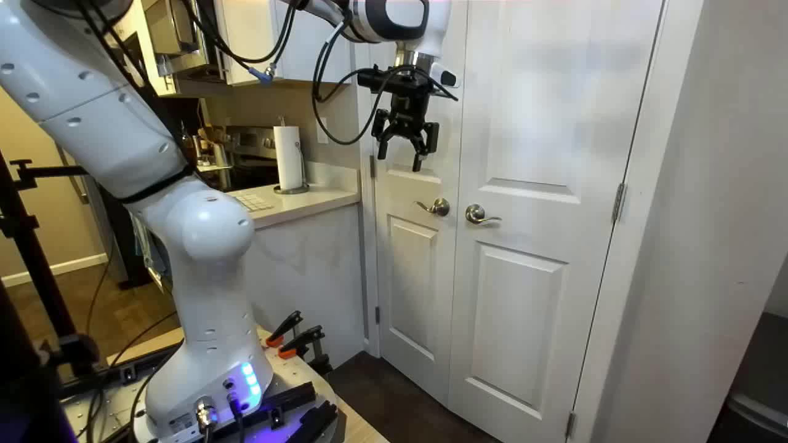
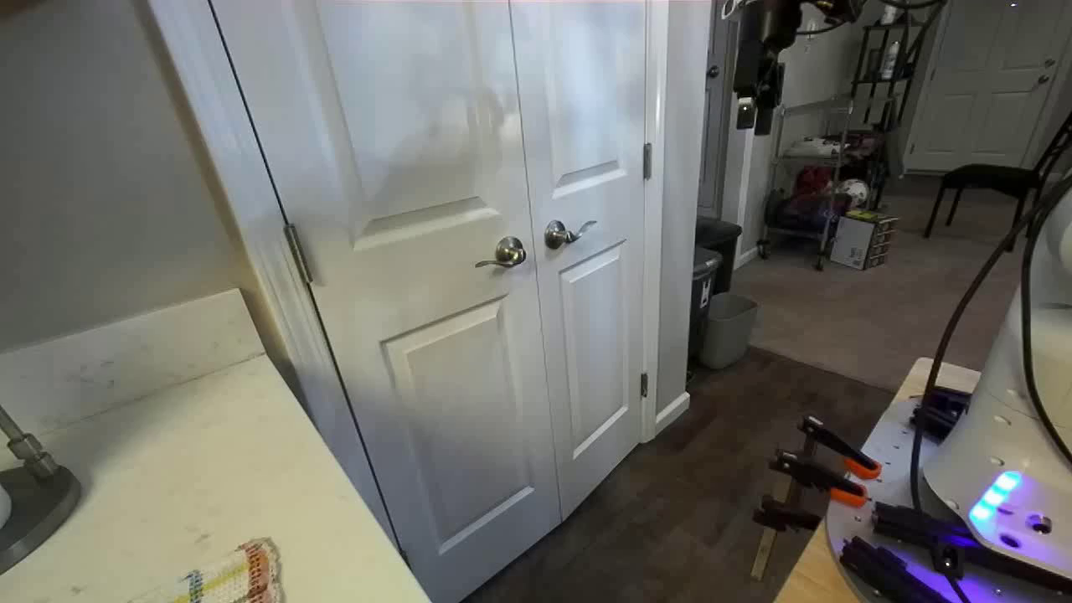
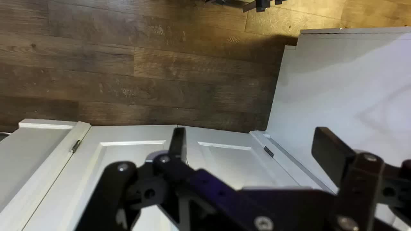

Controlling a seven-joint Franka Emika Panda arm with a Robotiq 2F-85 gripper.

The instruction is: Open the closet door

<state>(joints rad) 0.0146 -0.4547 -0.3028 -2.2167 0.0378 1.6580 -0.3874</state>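
The closet door [image 1: 412, 277] is a tall white panelled leaf hinged on its left edge; it also shows in an exterior view [image 2: 452, 402]. It looks shut. Its silvery lever handle on a round base [image 1: 440, 207] sits near its right edge, also seen in an exterior view [image 2: 509, 251]. My gripper [image 1: 400, 158] points down, open and empty, in front of the leaf and higher than the handle. It is apart from the door in an exterior view [image 2: 755, 121]. In the wrist view the closet door [image 3: 224, 157] lies between the open fingers [image 3: 250, 138]; its handle is hidden.
The matching white leaf [image 1: 523, 277] with its own lever handle [image 1: 480, 214] adjoins on the right. A counter [image 1: 308, 206] with a paper towel roll [image 1: 288, 157] stands beside the closet door. Clamps [image 2: 821, 473] stick out from my base. A grey bin [image 2: 727, 331] stands beyond the doors.
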